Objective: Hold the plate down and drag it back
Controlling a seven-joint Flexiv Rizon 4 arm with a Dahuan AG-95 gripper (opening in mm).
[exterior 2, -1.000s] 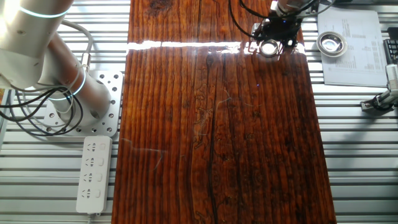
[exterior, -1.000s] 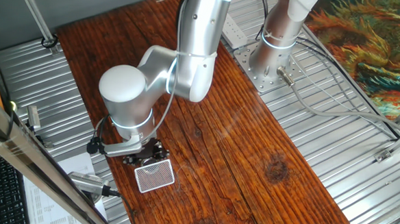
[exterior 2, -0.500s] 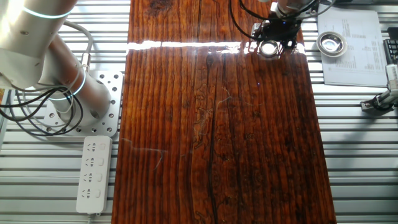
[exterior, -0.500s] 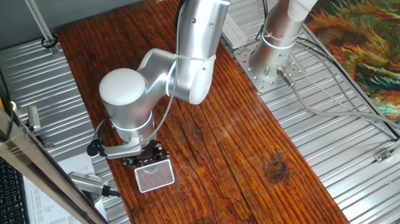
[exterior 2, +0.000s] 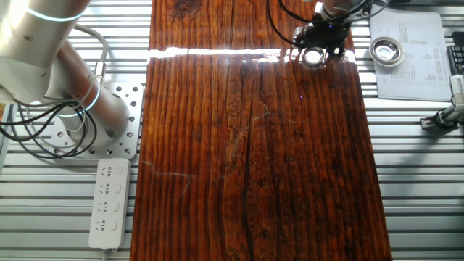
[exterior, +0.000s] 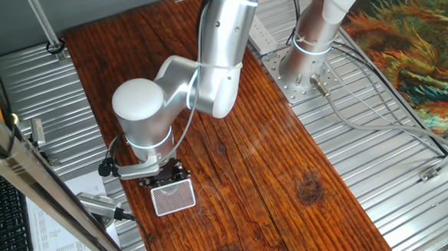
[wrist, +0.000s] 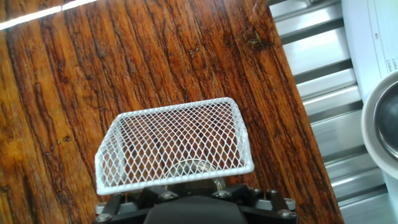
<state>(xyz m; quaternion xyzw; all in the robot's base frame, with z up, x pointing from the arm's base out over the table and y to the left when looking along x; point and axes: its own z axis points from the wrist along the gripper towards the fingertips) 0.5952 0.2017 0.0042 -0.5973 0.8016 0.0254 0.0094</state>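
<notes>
1. Looking along the fingers in the hand view, we see a white mesh piece (wrist: 174, 146) with a solid white rim. It fills the middle of the frame, just ahead of the dark body of the hand (exterior: 167, 176).
2. The plate (wrist: 194, 168) shows only through the mesh, as a small shiny round patch low in the frame, close against the hand. We cannot tell whether it lies under the mesh or behind it.
3. The fingers are partly hidden by the hand body and the mesh, but the hand is mostly open; we cannot tell whether it is pressing on anything.
4. In one fixed view the hand points down at the dark red wooden bench (exterior: 268, 166), near its edge. The mesh piece lies flat on the wood and touches the hand's lower side.
5. In the other fixed view a bright round glint sits right at the hand, at the far right corner of the bench.
6. The silver arm (exterior: 212, 56) bends down over the bench from above.
7. A steel bowl (exterior 2: 385, 50) rests on a printed paper sheet (exterior 2: 409, 65) on the slatted metal surface beside that corner, off the wood.
8. A white power strip (exterior 2: 109, 203) lies on the slats on the opposite side, well apart from the hand.
</notes>
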